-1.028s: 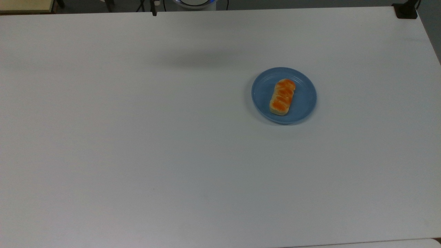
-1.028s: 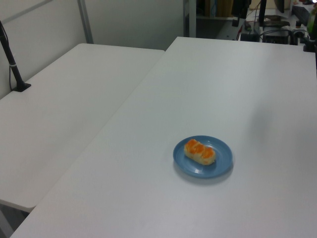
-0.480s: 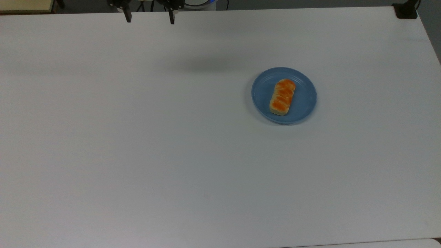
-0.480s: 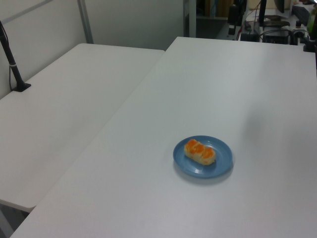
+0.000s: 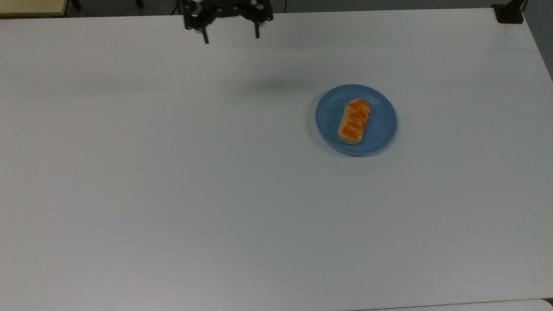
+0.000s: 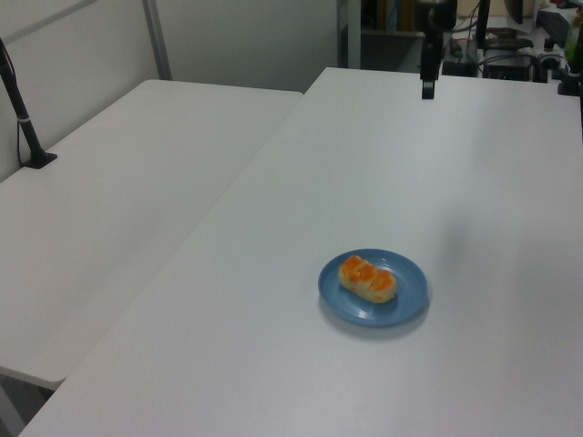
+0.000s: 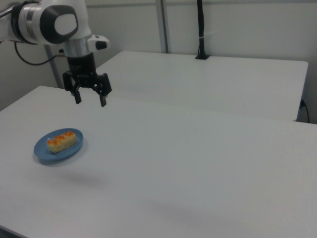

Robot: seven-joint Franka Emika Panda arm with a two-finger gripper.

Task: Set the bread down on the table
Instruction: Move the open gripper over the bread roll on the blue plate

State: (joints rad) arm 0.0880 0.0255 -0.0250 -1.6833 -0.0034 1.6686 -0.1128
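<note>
No legible text or labels anywhere.

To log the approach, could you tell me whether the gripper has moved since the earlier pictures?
Yes. In the top view the gripper has moved toward the top view's right and farther in over the table, nearer the plate.

Orange-striped cream bread (image 5: 354, 121) on blue plate (image 5: 380, 129), white table (image 5: 173, 172).

Cut off by the top view's upper edge: the gripper (image 5: 231, 38), body lost above its two spread fingers. Perhaps one finger (image 6: 427, 86) overlapping the other in the left view. Hidden under the bread (image 5: 354, 121): the middle of the blue plate (image 5: 328, 113).
</note>
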